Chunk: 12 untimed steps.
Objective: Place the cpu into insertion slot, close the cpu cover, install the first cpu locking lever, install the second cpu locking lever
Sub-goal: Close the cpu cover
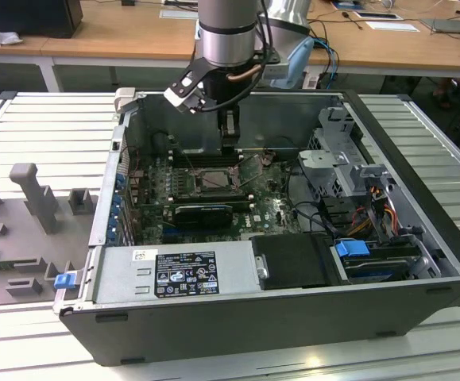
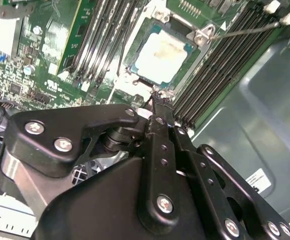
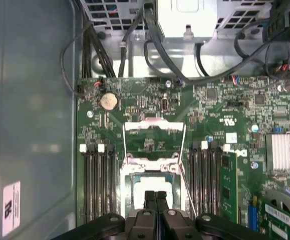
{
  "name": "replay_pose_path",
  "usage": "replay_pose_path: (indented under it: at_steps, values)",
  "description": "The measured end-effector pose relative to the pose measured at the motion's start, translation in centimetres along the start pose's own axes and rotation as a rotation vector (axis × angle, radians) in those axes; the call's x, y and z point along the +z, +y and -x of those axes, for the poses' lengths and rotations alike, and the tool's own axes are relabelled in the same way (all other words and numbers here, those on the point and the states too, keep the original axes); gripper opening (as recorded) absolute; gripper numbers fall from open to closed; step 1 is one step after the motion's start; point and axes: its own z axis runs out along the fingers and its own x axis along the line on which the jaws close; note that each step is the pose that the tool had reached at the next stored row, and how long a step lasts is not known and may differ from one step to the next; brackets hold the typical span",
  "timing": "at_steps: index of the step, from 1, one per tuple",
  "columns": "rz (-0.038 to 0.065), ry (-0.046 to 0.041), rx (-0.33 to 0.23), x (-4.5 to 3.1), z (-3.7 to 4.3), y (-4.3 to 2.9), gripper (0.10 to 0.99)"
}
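Note:
The cpu (image 2: pixel 161 56), pale silvery and square, lies flat in the insertion slot (image 2: pixel 132 69) on the green motherboard; it also appears in the first wrist view as the cpu (image 3: pixel 152 183). The cpu cover (image 3: pixel 153 126) is swung open on the far side of the slot, with green board visible through its window. Thin wire locking levers (image 3: pixel 186 150) stand free beside the cover. My gripper (image 3: pixel 155 196) is shut with nothing between its fingers, its tips just above the near edge of the chip. In the exterior view the gripper (image 1: pixel 228 144) hangs inside the case over the slot (image 1: pixel 214 181).
Long black memory slots (image 3: pixel 98 185) flank the socket on both sides. Black cables (image 3: pixel 150 45) and a drive cage (image 1: pixel 345 171) crowd the case's far end. A power supply (image 1: pixel 174 274) lines the near wall. A heatsink (image 3: pixel 285 152) sits nearby.

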Motion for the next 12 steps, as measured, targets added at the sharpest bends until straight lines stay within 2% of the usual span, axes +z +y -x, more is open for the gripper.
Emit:
replay_pose_path:
  at_steps: [3,7,11,12]
  values:
    - [0.000,-0.0001,0.000,0.03,-0.01,0.44,0.106]
    - [0.000,-0.0002,0.000,0.00,-0.02,0.53,0.106]
    - [0.000,-0.0001,0.000,-0.40,-0.02,0.56,0.106]
    - [0.000,-0.0001,0.000,-0.74,-0.03,0.58,0.106]
